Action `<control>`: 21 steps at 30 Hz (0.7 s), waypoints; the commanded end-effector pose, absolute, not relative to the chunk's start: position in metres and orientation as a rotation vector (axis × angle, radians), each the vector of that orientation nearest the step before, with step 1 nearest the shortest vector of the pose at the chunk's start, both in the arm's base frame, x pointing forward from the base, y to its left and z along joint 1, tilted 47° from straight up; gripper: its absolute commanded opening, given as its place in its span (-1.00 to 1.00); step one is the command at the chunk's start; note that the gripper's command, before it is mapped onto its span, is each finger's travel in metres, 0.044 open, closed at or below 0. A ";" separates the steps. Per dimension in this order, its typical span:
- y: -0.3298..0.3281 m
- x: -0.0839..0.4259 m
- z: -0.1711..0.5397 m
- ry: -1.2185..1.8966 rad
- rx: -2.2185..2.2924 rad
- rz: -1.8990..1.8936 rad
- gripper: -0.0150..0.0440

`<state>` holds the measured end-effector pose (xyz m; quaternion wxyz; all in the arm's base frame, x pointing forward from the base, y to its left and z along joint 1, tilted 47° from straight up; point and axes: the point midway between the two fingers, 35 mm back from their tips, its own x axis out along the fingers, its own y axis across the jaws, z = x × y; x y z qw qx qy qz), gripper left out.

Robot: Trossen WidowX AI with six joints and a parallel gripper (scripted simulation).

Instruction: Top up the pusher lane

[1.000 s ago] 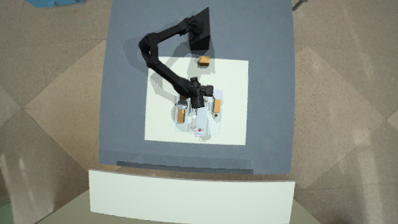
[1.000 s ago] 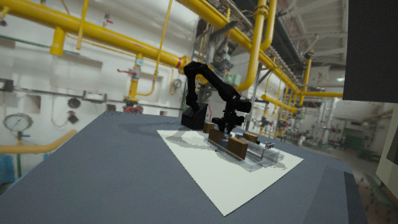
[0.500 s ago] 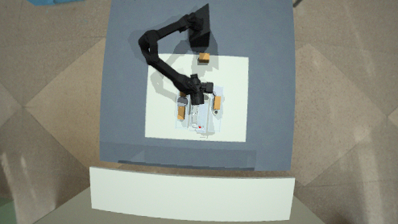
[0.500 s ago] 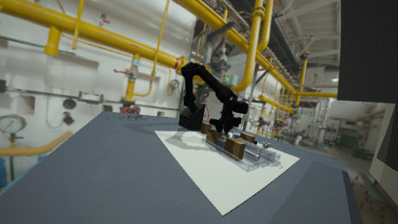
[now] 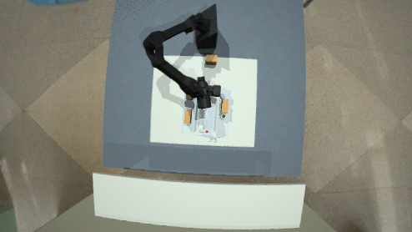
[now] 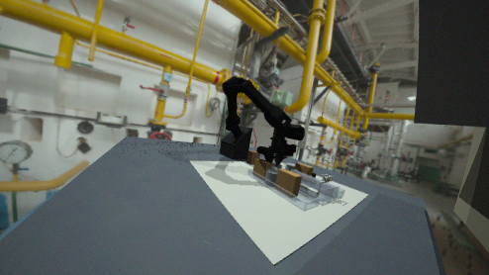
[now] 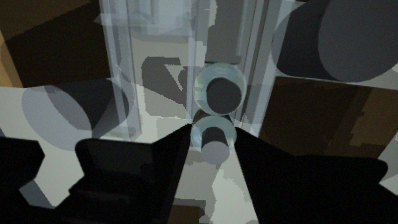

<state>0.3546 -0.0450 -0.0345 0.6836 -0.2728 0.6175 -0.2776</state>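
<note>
My gripper (image 7: pixel 212 129) (image 6: pixel 278 163) is shut on a clear round jar with a grey core (image 7: pixel 215 151), at the front end of the sprung lane (image 7: pixel 254 75). A similar jar (image 7: pixel 223 95) is in that lane, just behind the held one; in the wrist view their rims nearly meet. The held jar appears between the lines of the lane's walls, slightly to the left. Its base and the low front stop are hidden, so its height above the floor cannot be told. The pusher plate is hard to make out behind the lane jar. In the top view the arm covers both jars.
Brown blocks (image 5: pixel 188 117) (image 5: pixel 224 107) (image 6: pixel 288 182) stand on both sides of the lane. Grey cylinders (image 7: pixel 75 112) (image 7: pixel 357 40) (image 5: pixel 188 104) are also on both sides. Another brown block (image 5: pixel 211 59) is near the arm's base. A red mark (image 5: pixel 207 132) shows at the tray's far end.
</note>
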 end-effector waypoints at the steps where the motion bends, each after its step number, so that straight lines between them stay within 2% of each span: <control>1: -0.046 0.358 -0.033 1.366 -0.609 -0.630 -0.49; 21: -0.046 0.354 -0.034 1.367 -0.609 -0.630 -0.49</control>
